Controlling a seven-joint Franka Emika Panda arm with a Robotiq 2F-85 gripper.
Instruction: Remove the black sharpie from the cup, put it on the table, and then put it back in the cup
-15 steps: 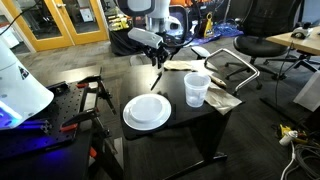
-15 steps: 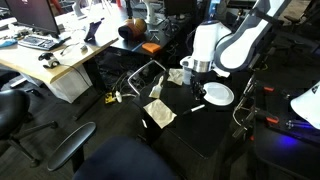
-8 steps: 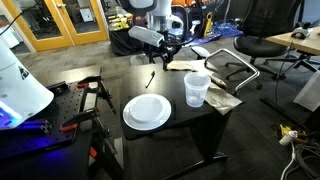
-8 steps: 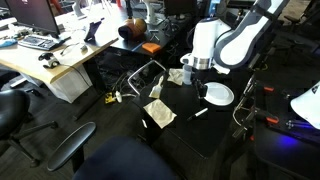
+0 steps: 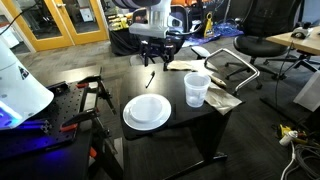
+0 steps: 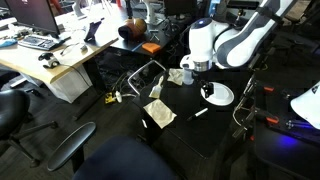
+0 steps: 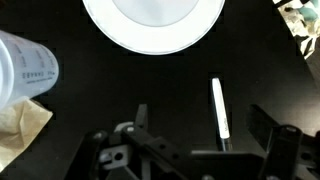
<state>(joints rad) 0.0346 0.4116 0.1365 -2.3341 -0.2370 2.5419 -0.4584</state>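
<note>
Risen since letting go, I am hovering my gripper (image 7: 200, 115), spread wide, over the black sharpie (image 7: 220, 108) lying near the table's (image 7: 100, 95) edge.

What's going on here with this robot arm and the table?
A robot arm is working over the table. Its open hand hovers above the black sharpie, which lies flat on the table, outside the cup. The cup stands near the white plate. The sharpie is not yet back in the cup.
</note>
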